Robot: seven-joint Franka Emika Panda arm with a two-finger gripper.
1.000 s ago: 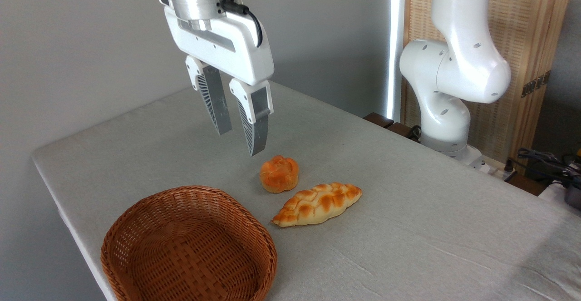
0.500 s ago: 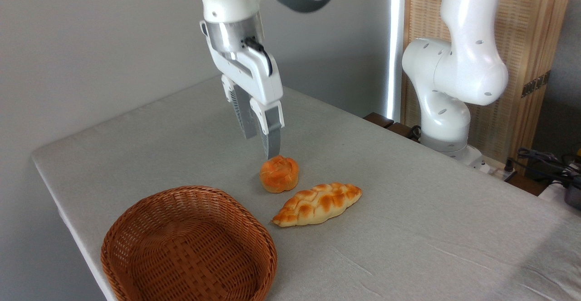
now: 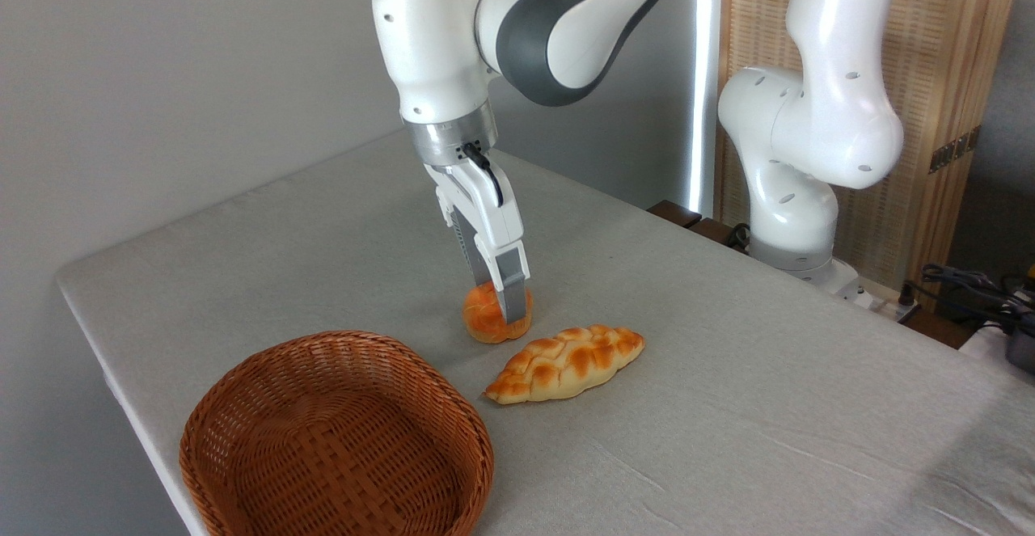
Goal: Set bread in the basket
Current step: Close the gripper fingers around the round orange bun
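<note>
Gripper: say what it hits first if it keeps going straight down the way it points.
The gripper already straddles the round bun, so its fingertips would likely meet the table first, before the palm meets the bun's top.

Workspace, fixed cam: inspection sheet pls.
Surface: table under grey cloth, faint wrinkles at right.
Job's things: bun on the cloth; basket empty, front left.
Clutter: braided loaf beside the bun, apart from it.
Grippers: pincer down over the bun, fingers astride it; closure cannot be told.
Cables: black lead at the wrist; dark cables far right.
Surroundings: grey wall, slatted wooden screen.
</note>
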